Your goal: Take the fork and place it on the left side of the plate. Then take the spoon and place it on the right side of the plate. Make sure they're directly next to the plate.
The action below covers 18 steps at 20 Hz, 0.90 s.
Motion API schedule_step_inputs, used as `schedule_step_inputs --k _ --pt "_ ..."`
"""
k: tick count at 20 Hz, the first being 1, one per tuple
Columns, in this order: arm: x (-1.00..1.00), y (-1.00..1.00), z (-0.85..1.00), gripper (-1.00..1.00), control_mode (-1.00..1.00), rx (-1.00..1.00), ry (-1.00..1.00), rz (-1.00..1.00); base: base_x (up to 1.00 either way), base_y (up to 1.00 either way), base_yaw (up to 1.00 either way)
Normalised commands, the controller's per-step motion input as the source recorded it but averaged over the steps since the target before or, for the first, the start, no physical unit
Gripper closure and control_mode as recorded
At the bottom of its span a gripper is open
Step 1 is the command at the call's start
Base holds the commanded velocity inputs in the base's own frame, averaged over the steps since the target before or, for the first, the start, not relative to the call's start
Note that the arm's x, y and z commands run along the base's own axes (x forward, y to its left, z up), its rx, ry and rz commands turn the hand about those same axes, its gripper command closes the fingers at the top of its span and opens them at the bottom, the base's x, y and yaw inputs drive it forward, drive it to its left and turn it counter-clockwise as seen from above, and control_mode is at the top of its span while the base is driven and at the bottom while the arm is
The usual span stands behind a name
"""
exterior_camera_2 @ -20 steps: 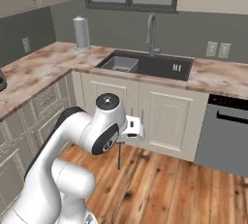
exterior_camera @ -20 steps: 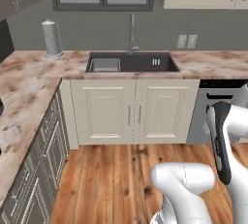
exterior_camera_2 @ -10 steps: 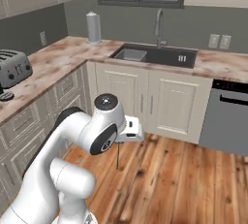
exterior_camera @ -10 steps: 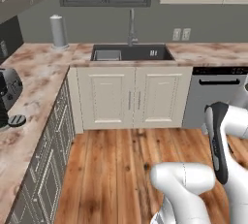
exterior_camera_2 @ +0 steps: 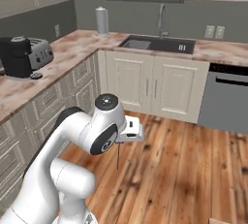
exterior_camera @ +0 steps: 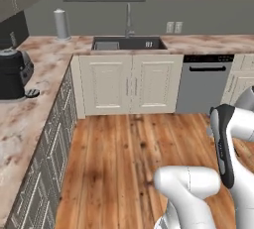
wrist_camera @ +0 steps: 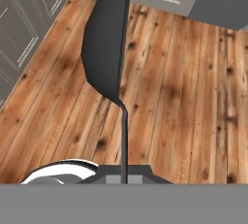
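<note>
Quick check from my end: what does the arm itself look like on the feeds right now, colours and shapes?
The arm is glossy white, built of thick rounded segments with bulbous elbows. Its joints are dark: a round black cap with a small pale dot tops one joint, and a black band runs along a link. The claw has a small boxy white body. No cables are visible.

A sink [exterior_camera: 128, 43] sits in the tabletop [exterior_camera: 44, 69] along the back wall, with a dishwasher [exterior_camera: 203, 83] to its right and a paper towel roll [exterior_camera: 60, 24] to its left. A coffee machine [exterior_camera: 13, 74] stands on the left tabletop run. The spoon [wrist_camera: 109, 56] hangs above the wooden floor [exterior_camera: 124, 158].
</note>
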Motion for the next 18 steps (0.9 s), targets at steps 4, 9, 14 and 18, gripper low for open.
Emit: schedule_step_inputs --k 4,9,14,18 --pt "0.00 0.00 0.00 1.00 1.00 0.00 0.00 0.00 -1.00 0.00 -0.06" --pt "0.00 0.00 0.00 1.00 1.00 0.00 0.00 0.00 -1.00 0.00 -0.06" --pt "0.00 0.00 0.00 1.00 1.00 0.00 0.00 0.00 -1.00 0.00 -0.05" --pt "0.00 0.00 0.00 1.00 1.00 0.00 0.00 0.00 -1.00 -0.03 -0.05"
